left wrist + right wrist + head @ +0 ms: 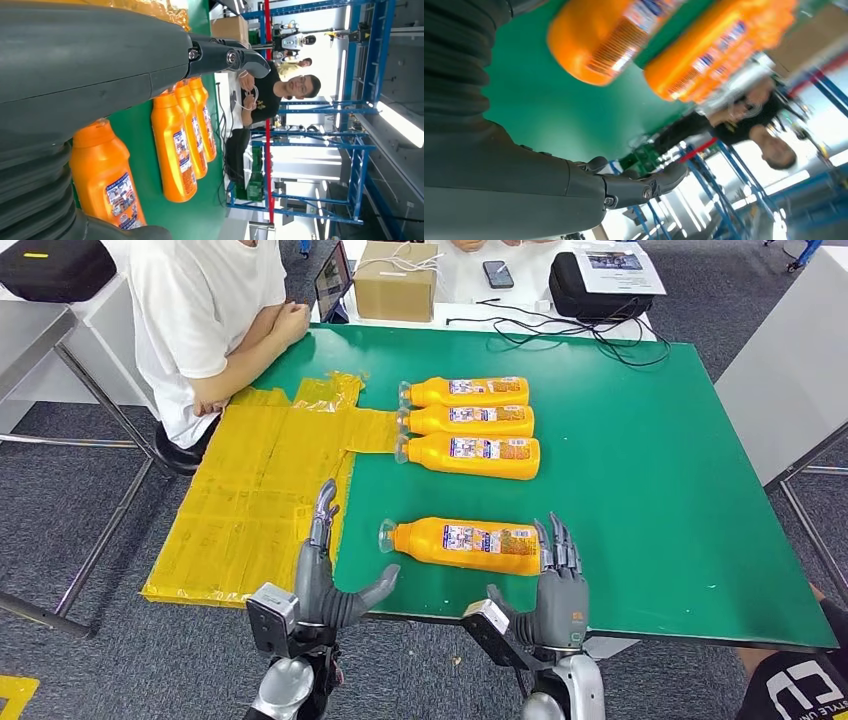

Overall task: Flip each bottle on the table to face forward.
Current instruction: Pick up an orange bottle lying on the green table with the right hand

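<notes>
Right now the right robot hand [560, 585] stands at the near edge of the green worktop [680, 490], fingers upright and close together, their tips well above the nearest bottle [465, 543]; it holds nothing. The left robot hand [330, 575] waits at about 9 o'clock of it, also empty, fingers straight up and thumb spread wide toward the bottle's cap, well short of contact. That nearest bottle lies on its side, cap toward 9 o'clock, label upward, just inside the near edge. The main risk, as I judge it, is a one-ended push: if the right robot hand presses on the base while the left stays clear of the cap, the smooth round body is likely to skid or spin toward 9 o'clock instead of rolling over. A roll toward 6 o'clock could carry it off the edge to the floor. A roll toward 12 o'clock is safer, yet three more bottles [468, 422] lie side by side at 12 o'clock, and an overshoot could knock that row askew. Beyond them, at about 10 o'clock, a seated person [215, 325] rests an arm on the worktop beside the yellow taped patch [250, 500], within reach of a sliding bottle.
</notes>
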### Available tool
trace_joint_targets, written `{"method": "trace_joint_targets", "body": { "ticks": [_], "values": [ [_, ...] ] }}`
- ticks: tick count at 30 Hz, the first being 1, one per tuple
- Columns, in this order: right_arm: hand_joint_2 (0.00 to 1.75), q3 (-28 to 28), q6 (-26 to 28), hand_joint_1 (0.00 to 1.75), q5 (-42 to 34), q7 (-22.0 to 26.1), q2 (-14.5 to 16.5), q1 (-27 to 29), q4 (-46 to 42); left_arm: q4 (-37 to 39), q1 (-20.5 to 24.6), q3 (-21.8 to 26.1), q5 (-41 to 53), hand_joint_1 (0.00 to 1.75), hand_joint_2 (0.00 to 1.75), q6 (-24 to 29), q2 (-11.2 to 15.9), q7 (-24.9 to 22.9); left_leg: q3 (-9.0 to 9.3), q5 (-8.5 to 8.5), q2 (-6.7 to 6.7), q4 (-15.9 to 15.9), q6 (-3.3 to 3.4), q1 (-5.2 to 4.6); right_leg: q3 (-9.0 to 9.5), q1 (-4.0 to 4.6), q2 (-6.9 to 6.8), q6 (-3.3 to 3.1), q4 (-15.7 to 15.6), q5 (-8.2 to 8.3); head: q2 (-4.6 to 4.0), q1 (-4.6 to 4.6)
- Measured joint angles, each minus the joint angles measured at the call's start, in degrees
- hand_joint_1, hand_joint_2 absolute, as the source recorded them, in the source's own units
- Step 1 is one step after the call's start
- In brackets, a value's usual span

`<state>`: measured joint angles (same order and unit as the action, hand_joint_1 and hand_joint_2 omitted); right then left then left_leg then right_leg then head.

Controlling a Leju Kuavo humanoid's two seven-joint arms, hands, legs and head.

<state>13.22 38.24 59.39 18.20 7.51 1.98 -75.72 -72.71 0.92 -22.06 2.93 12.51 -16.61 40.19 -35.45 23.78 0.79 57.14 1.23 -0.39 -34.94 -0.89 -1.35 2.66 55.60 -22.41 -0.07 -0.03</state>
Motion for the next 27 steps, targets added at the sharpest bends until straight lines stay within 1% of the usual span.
{"method": "trace_joint_targets", "body": {
  "ticks": [2,5,6,8,12,19,27],
  "values": [
    [1.75,0.4,1.0,0.00,-3.7,4.2,0.7,0.3,-1.1,-0.1,0.0,0.0,0.0,0.00,1.75,0.0,0.0,0.0,0.00,0.01,0.00,0.0,0.00,0.00,-0.01,0.00,0.00,0.00,0.0,-0.01,0.00,0.01],
    [1.75,-0.1,1.4,0.00,-8.8,11.5,3.1,1.2,-3.3,-0.1,-0.1,-0.1,0.0,0.00,1.75,0.3,0.0,0.0,0.00,0.02,0.00,0.0,-0.01,0.00,-0.02,0.00,0.00,-0.01,0.0,-0.02,0.00,-0.01],
    [1.75,-0.5,1.5,0.00,-10.2,13.2,4.1,1.6,-3.8,-0.1,-0.1,-0.1,0.0,0.00,1.75,0.5,0.0,0.0,0.00,0.02,0.00,0.0,-0.01,0.00,-0.02,0.00,0.00,-0.01,0.0,-0.02,0.00,-0.01],
    [1.75,-1.3,1.5,0.00,-11.9,14.8,5.6,2.1,-4.3,-0.2,-0.2,-0.1,0.0,0.00,1.75,1.0,0.0,0.0,0.00,0.02,0.00,0.0,-0.01,0.00,-0.01,0.00,0.00,-0.02,0.0,-0.03,0.00,-0.01],
    [1.75,-2.5,1.5,0.00,-11.6,15.0,6.9,2.9,-4.2,-0.6,-0.6,-0.1,0.0,0.00,1.75,1.3,0.1,0.0,0.00,0.02,0.00,0.0,-0.01,-0.01,0.00,-0.02,0.00,-0.02,0.0,-0.02,0.00,0.01],
    [1.75,-3.4,1.5,0.00,-9.4,14.4,7.4,3.1,-3.2,-0.6,-0.9,-0.1,-0.1,0.00,1.75,1.3,0.2,0.0,0.00,0.01,0.00,0.0,0.00,-0.01,0.00,-0.03,0.00,-0.01,0.0,-0.01,0.00,0.00],
    [1.75,-3.5,1.5,0.00,-5.0,9.7,7.2,3.0,-2.1,-0.6,-0.9,-0.2,0.0,0.00,1.75,1.3,0.2,0.0,0.00,0.01,0.00,0.0,-0.01,-0.01,0.00,-0.02,0.00,-0.01,0.0,-0.02,0.00,0.01]
  ]
}}
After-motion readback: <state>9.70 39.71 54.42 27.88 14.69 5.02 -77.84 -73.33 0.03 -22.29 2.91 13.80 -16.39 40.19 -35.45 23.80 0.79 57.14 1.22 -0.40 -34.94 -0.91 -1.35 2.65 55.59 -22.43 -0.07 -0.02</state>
